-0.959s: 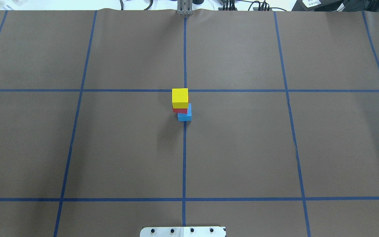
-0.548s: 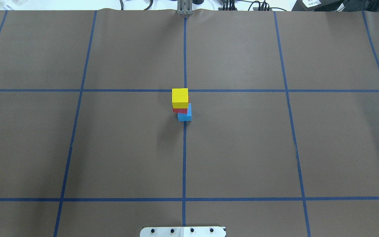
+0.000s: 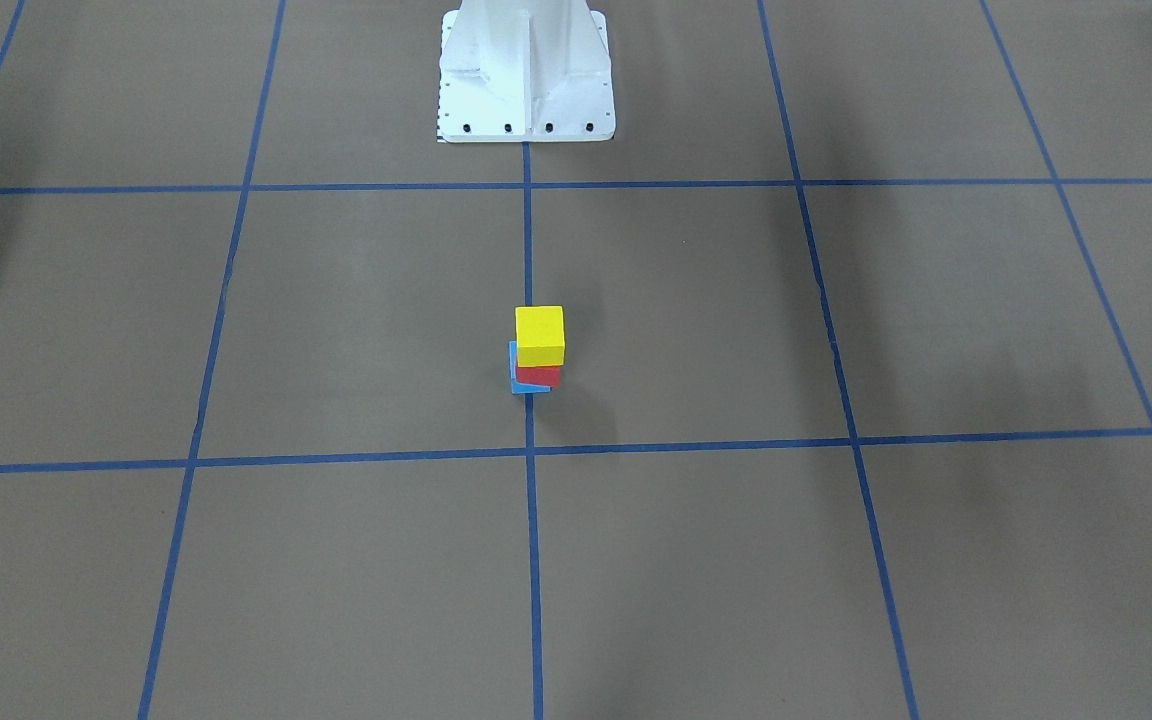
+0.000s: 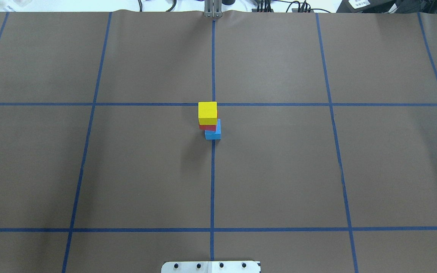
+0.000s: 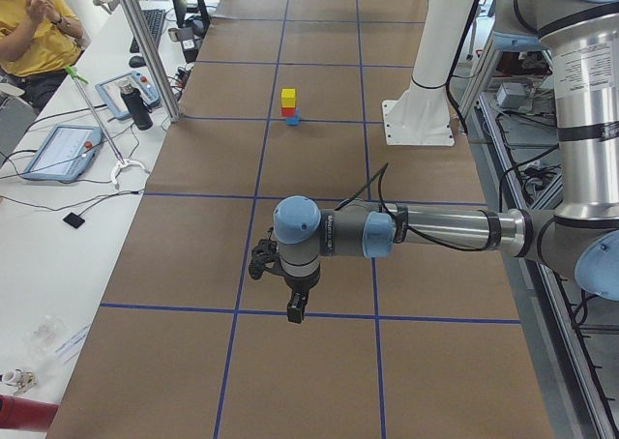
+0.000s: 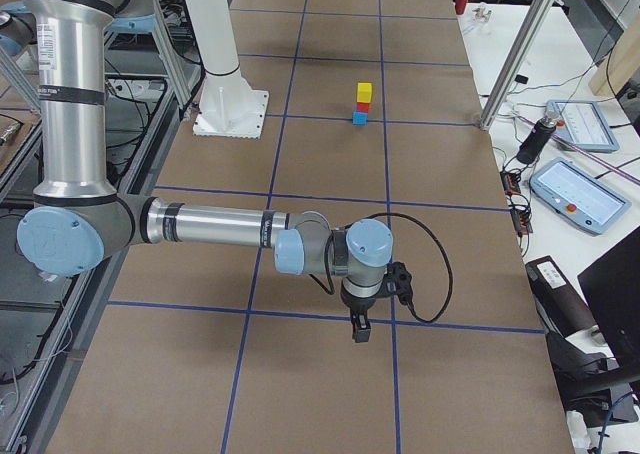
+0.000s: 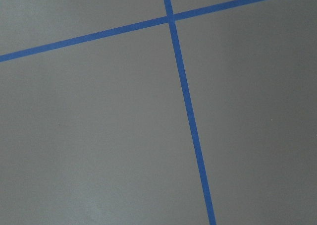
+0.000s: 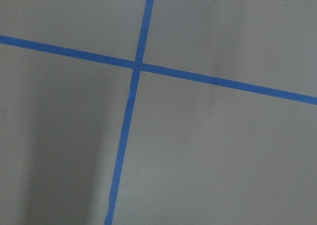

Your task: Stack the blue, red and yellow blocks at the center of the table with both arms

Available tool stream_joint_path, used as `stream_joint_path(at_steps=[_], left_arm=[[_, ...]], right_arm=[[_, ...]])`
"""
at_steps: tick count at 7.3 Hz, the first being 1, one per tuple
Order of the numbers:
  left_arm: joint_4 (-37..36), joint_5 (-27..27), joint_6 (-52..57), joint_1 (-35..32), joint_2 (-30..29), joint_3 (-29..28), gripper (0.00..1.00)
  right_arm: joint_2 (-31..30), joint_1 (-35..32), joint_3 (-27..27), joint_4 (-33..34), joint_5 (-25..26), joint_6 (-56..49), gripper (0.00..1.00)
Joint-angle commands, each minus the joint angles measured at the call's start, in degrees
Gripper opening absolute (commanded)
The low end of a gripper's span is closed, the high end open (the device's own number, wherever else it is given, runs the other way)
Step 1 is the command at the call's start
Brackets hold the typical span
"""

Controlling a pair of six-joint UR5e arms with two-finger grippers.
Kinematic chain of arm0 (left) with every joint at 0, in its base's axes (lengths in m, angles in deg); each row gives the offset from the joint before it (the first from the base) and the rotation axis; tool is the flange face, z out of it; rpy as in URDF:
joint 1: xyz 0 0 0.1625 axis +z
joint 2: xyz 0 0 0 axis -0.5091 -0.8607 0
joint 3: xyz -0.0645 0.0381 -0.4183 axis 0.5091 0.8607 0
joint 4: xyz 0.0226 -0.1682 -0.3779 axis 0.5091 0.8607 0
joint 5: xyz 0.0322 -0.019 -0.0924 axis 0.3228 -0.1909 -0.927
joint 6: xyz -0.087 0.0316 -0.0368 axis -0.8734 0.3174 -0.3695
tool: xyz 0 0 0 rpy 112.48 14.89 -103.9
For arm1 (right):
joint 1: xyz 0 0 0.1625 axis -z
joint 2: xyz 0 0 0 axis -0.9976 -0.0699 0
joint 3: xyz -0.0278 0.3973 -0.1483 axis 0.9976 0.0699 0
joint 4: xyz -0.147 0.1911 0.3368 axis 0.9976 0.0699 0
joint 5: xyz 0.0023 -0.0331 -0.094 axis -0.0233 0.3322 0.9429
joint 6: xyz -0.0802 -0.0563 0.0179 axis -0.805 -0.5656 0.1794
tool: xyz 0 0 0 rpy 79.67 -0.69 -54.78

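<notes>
Stack (image 4: 208, 119) unchanged: yellow block (image 4: 207, 112) on red block (image 4: 207, 127) on blue block (image 4: 214, 135) (slightly offset) at counter (image 4: 279, 170) centre. We cannot tell whether left tool (image 5: 295, 311) or right tool (image 6: 360, 331) is clenched.

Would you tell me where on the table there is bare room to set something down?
Only the centre line is occupied: yellow block on red block on blue block. The squares on both sides of them are bare, as is the stretch between them and the robot's base plate. The left arm and right arm hang over the ends.
</notes>
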Motion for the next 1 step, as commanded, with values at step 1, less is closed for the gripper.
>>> stream_joint_path(at_steps=[1], left_arm=[[0.0,0.0,0.0,0.0,0.0,-0.1,1.0]], right_arm=[[-0.1,0.0,0.0,0.0,0.0,0.0,1.0]])
